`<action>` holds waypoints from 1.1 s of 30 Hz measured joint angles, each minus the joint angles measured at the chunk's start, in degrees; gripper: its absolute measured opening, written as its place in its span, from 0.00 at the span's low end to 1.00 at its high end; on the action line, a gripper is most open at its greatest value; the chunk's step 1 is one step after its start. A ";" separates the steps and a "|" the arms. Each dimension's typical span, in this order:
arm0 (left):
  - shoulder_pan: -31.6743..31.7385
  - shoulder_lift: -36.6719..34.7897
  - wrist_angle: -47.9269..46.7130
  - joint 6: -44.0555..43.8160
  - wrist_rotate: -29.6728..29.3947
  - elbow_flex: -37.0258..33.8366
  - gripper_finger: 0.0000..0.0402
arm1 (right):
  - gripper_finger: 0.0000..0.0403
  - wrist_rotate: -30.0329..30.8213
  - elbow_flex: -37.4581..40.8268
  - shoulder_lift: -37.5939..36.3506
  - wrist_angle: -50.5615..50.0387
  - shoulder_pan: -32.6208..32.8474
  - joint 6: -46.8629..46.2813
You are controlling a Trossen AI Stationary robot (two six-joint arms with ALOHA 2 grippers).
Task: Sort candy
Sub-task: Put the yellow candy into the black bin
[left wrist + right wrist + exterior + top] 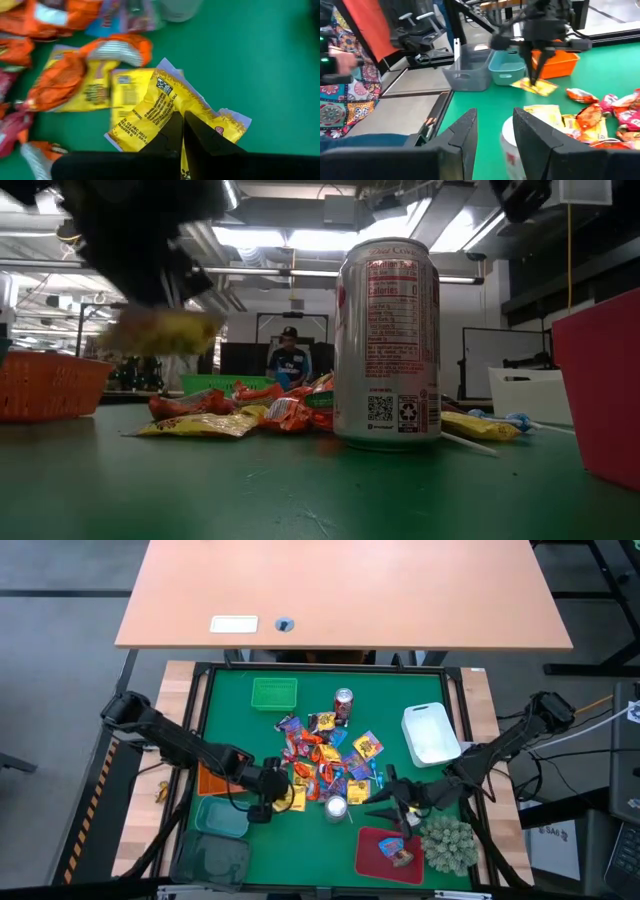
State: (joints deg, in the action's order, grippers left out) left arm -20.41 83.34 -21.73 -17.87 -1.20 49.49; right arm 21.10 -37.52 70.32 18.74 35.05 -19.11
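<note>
Clearly our left gripper pinches a yellow packet just off the candy pile, lifted. Light, crinkly, slippery: we'd grip its flat edge. Our right gripper hangs open beside a can.

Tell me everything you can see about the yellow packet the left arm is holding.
The yellow packet is a crinkled, glossy wrapper with black print and pale crimped ends. The left hand is shut on it, pinching one edge. It hangs tilted, lifted off the green mat, beside the candy pile and near the orange bin.
</note>
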 joint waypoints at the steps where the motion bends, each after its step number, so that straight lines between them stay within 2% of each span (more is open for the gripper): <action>1: -0.25 -0.02 -0.94 -0.03 1.24 1.37 0.00 | 0.31 -0.35 0.00 0.00 -0.39 -0.82 -0.01; 7: -2.81 -0.08 -6.16 -3.60 6.57 9.16 0.00 | 0.31 -1.20 0.00 0.00 -5.48 -5.51 -0.09; 13: -7.66 -0.17 -8.95 -12.45 9.57 13.42 0.00 | 0.31 -1.22 0.00 0.00 -13.68 -10.79 -0.09; 25: -22.40 -0.14 -10.14 -43.17 9.27 13.45 0.00 | 0.31 -1.20 0.00 0.00 -22.45 -21.43 -0.02; 33: -31.52 -0.14 -16.33 -64.54 9.30 13.43 0.00 | 0.31 -1.20 0.00 0.00 -25.37 -26.70 0.11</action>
State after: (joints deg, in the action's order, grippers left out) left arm -51.93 83.20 -38.07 -82.41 8.10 62.92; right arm 19.90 -37.52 70.32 -6.63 8.36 -19.01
